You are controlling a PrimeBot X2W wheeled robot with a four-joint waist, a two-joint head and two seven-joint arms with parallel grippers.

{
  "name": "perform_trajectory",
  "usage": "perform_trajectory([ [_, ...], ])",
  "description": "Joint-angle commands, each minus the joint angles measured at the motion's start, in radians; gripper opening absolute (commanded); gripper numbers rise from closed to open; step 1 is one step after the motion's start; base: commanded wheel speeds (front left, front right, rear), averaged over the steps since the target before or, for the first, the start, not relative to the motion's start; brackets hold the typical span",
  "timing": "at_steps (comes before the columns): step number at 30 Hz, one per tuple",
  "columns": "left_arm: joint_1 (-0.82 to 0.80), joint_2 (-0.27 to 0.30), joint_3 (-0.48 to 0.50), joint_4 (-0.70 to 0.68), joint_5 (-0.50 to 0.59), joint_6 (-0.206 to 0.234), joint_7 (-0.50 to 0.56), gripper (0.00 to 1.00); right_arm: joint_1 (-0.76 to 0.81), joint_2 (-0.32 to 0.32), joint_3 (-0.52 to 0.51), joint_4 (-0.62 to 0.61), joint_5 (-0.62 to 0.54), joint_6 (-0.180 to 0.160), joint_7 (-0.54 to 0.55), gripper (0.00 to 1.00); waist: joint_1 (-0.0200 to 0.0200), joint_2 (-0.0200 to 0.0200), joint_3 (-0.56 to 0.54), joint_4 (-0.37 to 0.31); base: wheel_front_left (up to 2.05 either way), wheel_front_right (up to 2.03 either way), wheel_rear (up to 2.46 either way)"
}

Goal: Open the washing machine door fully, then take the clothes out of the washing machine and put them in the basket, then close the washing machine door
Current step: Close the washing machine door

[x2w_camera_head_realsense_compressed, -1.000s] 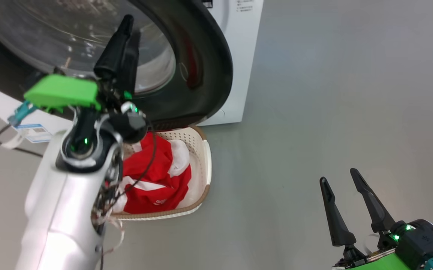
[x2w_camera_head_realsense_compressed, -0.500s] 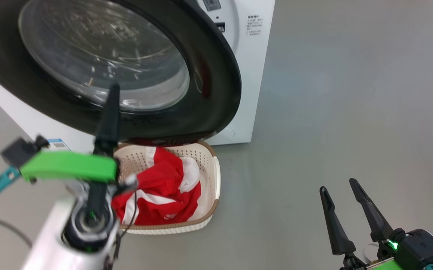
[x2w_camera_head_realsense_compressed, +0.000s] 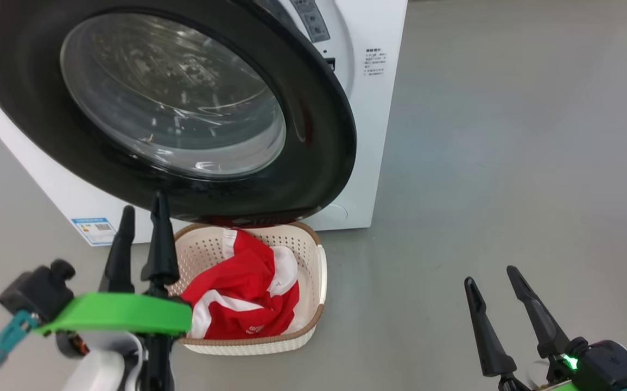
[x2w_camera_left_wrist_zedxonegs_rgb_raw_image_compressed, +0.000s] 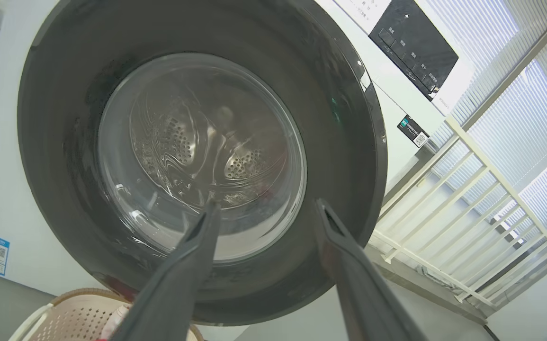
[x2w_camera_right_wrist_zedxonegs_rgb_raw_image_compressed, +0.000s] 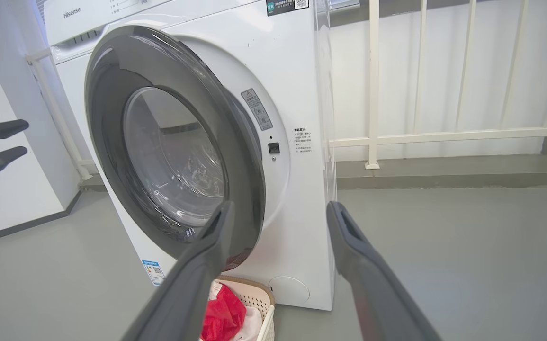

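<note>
Door (x2w_camera_head_realsense_compressed: 329, 163) hangs ajar on the washer (x2w_camera_head_realsense_compressed: 370, 136), over the basket (x2w_camera_head_realsense_compressed: 321, 269) of clothes (x2w_camera_head_realsense_compressed: 237, 282), just beyond and above the nearer left gripper (x2w_camera_head_realsense_compressed: 143, 203), fingers spread and empty; the right gripper (x2w_camera_head_realsense_compressed: 489, 274), also spread, sits far right.

left end effector (x2w_camera_head_realsense_compressed: 143, 202): dark tapered fingers | wrist bracket (x2w_camera_head_realsense_compressed: 118, 320): bright green | forearm (x2w_camera_head_realsense_compressed: 99, 376): pale

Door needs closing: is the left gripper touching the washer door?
Apart. The right wrist view shows the left gripper open, off to one side of the door, with white background plainly between its fingertips and the door's edge.
</note>
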Motion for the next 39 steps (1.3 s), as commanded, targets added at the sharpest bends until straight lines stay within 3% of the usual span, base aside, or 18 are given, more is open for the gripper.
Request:
perform_trajectory([
  [1,-0.001,0.021,0.046,-0.043,0.065,0.018,-0.011,1.0,-0.004,-0.005,0.022,-0.024,0.018,0.002,-0.012,1.0,0.0,0.0,-0.008,0.004,0.0,0.0,0.0],
  [6,0.067,0.006,0.061,-0.069,0.263,0.034,-0.012,1.0,0.005,-0.005,0.02,-0.024,0.019,0.002,-0.012,1.0,0.0,0.0,-0.026,0.009,0.0,0.0,0.0],
  [15,0.17,-0.025,0.074,-0.05,0.46,0.05,-0.012,1.0,0.023,-0.005,0.009,-0.03,0.025,0.002,-0.012,1.0,0.0,0.0,-0.043,0.021,0.0,0.0,0.0],
  [29,0.24,-0.106,0.127,0.01,0.645,-0.004,-0.012,1.0,0.046,-0.005,-0.005,-0.027,0.025,0.002,-0.012,1.0,0.0,0.0,-0.068,0.019,0.0,0.0,0.0],
  [39,0.249,-0.091,0.124,0.05,0.756,-0.079,-0.012,1.0,0.057,-0.005,-0.019,-0.024,0.031,0.002,-0.012,1.0,0.0,0.0,-0.067,0.016,0.0,0.0,0.0],
])
